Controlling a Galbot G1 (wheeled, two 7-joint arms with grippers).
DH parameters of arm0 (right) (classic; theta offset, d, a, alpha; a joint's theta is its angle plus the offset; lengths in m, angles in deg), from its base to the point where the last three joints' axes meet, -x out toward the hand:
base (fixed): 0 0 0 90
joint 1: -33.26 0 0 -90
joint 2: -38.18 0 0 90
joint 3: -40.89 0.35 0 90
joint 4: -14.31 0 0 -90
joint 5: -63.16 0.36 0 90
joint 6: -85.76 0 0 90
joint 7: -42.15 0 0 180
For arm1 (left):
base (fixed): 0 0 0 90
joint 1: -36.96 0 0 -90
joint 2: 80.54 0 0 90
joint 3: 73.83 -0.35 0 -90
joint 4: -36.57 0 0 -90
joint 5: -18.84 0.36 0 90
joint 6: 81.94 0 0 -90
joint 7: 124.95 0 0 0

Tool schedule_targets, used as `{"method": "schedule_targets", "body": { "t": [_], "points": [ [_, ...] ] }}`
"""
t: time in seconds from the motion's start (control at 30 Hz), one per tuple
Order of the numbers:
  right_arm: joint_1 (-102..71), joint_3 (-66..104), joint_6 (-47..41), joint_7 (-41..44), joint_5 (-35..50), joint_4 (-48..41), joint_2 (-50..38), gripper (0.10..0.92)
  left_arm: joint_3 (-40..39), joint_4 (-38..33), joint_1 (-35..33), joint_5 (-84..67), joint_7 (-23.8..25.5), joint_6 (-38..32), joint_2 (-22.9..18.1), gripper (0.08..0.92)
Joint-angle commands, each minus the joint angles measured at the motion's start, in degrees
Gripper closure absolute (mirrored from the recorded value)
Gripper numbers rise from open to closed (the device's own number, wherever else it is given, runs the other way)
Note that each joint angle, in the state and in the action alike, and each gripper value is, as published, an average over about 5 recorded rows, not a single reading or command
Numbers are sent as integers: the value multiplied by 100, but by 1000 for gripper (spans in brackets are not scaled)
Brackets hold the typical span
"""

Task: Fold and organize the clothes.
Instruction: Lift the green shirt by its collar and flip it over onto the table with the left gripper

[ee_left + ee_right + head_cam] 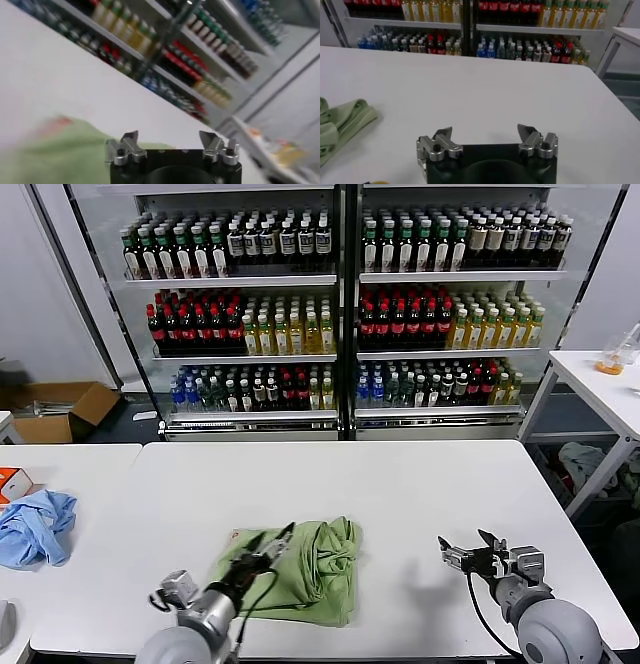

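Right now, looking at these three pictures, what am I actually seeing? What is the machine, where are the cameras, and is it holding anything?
This is a two-armed robot at a white table. The wide picture comes from a camera on its head, looking down. The other two come from cameras on its wrists, each peering past its own metal fingers.

The left gripper is over a crumpled light green shirt, fingers spread, holding nothing. The right gripper waits over bare table beside it, also open and empty.

A light blue cloth lies on a neighbouring table at far left. Behind stand coolers full of bottles.
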Motion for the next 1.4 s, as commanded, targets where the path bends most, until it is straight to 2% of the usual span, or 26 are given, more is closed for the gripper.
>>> {"method": "schedule_targets", "body": {
  "t": [0.03,0.47,0.7,0.9,1.0,1.4],
  "points": [
    [14,11,-1,-4,0,-3,9,203,682,315,-463,1986,-252,-106,264,202],
    [-61,104,-1,-9,-1,50,-29,203,500,531,-258,1294,-168,427,193,177],
    [-78,129,-2,-20,-1,78,-38,203,559,533,-200,439,192,869,230,177],
    [-127,172,-3,-31,-2,122,-44,203,636,588,-155,-298,336,931,232,185],
    [-147,183,-3,-40,-5,144,-41,203,677,683,-112,-656,374,930,227,243],
    [-222,231,-4,-73,-13,219,-61,203,910,1077,15,-1606,399,924,175,588]
  ]
}}
